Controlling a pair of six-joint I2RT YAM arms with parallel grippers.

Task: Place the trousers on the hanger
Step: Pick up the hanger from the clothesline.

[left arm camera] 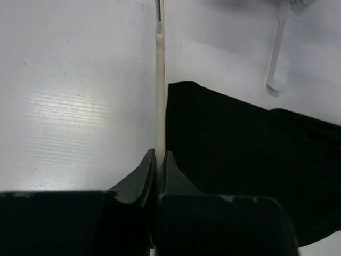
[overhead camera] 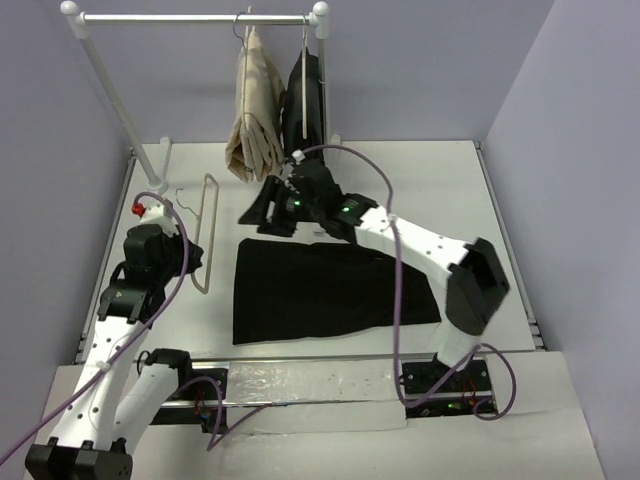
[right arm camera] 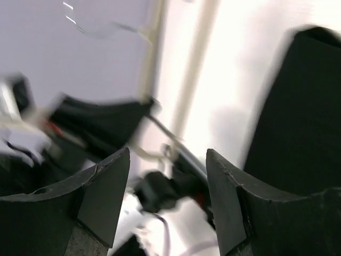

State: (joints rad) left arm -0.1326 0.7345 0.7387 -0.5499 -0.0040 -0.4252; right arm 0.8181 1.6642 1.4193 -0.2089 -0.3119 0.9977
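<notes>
The black trousers (overhead camera: 330, 290) lie folded flat in the middle of the table. To their left the cream hanger (overhead camera: 212, 225) is held up off the table, its hook pointing away from the arms. My left gripper (overhead camera: 195, 258) is shut on the hanger's bar (left arm camera: 160, 106), with the trousers' edge (left arm camera: 240, 144) just to the right of it. My right gripper (overhead camera: 258, 213) hovers open above the trousers' far left corner, nothing between its fingers. The right wrist view is blurred: the right gripper (right arm camera: 168, 157) frames the left arm, with the hanger (right arm camera: 197, 69) beyond it and the trousers (right arm camera: 298, 117) at the right.
A white clothes rack (overhead camera: 200, 18) stands at the back, holding beige trousers (overhead camera: 255, 110) and a smaller black garment (overhead camera: 305, 95) on their own hangers. A rack foot (left arm camera: 279, 58) rests on the table near the trousers. Grey walls close in both sides.
</notes>
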